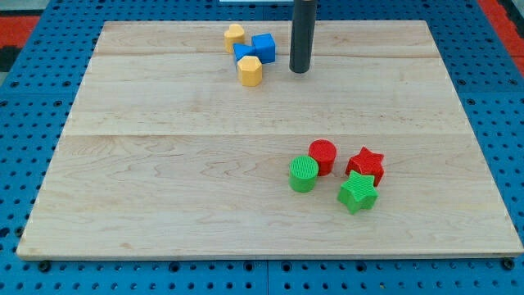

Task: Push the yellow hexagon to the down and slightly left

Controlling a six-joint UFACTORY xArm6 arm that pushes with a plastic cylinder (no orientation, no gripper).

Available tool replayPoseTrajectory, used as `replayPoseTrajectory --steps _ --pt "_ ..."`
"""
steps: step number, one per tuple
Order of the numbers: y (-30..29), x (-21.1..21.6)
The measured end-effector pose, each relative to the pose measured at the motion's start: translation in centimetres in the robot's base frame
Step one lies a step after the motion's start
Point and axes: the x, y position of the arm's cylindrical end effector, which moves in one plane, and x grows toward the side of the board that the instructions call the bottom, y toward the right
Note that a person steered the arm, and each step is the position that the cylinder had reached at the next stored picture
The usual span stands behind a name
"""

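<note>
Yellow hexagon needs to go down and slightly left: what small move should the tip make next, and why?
Probably shift my tip up and to the view's left, to just above and slightly right of the yellow hexagon. The tip now stands apart on the hexagon's right, so pushing from here would send it sideways. A blue block sits close to that spot, so go carefully.

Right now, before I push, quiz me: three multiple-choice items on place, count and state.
1. My tip lies where from the yellow hexagon?
A. the view's right
B. the view's left
C. below it

2. How many red blocks are there?
A. one
B. two
C. three

3. Is the tip touching the hexagon?
A. yes
B. no, apart
C. hidden

A: the rod ends right of the hexagon.
B: a red cylinder and a red star.
B: bare wood shows between them.
</note>
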Motion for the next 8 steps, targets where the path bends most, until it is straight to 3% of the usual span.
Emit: replayPoseTrajectory --steps 2,3,5,7,8 --pt "-1.1 -0.8" --pt "-4.4 -1.1" --pt "-10.8 4.9" --pt "-8.3 8.8" --pt "-11.4 9.0"
